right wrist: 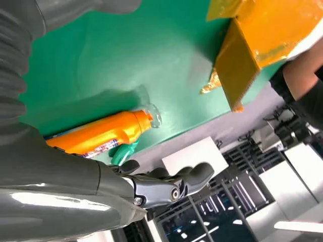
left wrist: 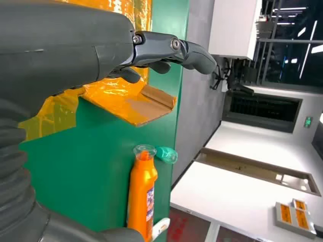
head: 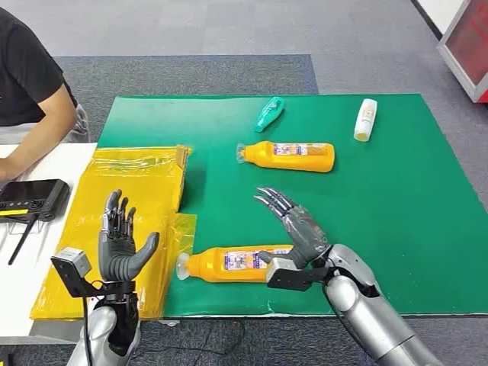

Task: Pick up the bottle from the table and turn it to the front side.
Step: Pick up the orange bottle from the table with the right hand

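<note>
Head view: right hand (head: 299, 229) hovers over near orange bottle (head: 235, 264), fingers spread, holding nothing

Both arms raised, both hands empty with fingers apart

The left hand (head: 119, 245) is held upright at the lower left, palm turned inward, fingers pointing up and thumb jutting toward the right. The right arm (head: 368, 313) reaches in from the lower right; its right hand (head: 296, 229) is stretched forward and to the left, fingers extended, spread and slightly curved, holding nothing.
</note>
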{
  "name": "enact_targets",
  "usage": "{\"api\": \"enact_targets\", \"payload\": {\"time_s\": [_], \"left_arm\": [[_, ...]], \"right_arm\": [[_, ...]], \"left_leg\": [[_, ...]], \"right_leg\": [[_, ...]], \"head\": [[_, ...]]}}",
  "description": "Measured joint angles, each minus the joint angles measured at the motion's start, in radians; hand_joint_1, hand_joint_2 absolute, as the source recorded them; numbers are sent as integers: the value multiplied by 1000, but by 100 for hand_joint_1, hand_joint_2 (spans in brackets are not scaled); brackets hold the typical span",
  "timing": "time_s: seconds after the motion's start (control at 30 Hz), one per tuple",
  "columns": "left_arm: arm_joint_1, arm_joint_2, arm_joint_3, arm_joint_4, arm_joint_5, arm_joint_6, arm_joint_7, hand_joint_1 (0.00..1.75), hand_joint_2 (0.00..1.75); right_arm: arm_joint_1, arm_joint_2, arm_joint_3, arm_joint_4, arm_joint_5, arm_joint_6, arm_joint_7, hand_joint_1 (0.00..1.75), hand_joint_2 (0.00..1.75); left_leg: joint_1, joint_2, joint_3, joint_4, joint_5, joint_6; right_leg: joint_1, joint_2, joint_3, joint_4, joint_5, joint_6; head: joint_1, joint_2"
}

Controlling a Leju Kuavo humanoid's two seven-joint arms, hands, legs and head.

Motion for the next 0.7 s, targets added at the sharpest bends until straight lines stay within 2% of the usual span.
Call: {"api": "enact_targets", "payload": {"time_s": [0.13, 0.27, 0.4, 0.57, 0.7], "left_arm": [[0, -1, 2, 1, -3, -2, -1, 0, 175], [4, -2, 10, 3, -18, -6, -12, 0, 175], [10, -2, 21, 6, -24, -20, -22, 0, 175], [10, -4, 27, 18, -29, -22, -26, 0, 175], [12, -4, 33, 27, -31, -23, -29, 0, 175]], "right_arm": [[-2, -8, 9, 11, 5, 15, 5, 0, 175], [4, -38, 27, 13, -1, 85, 31, 0, 175], [34, -66, 34, -1, -38, 145, 52, 0, 175], [73, -90, 41, -10, -47, 177, 87, 0, 175], [115, -129, 47, -40, -47, 207, 125, 0, 175]], "left_leg": [[0, 0, 0, 0, 0, 0], [0, 0, 0, 0, 0, 0], [0, 0, 0, 0, -1, 0], [0, -1, 0, 0, -1, 1], [0, -1, 0, 0, -1, 1]], "right_leg": [[0, 0, 0, 0, 0, 0], [0, 0, 0, 0, 0, 0], [0, 0, 0, 0, -1, 1], [0, 0, 0, 0, -1, 1], [0, -1, 0, 0, -1, 2]], "head": [[0, 0], [0, 0], [0, 0], [0, 0], [0, 0]]}}
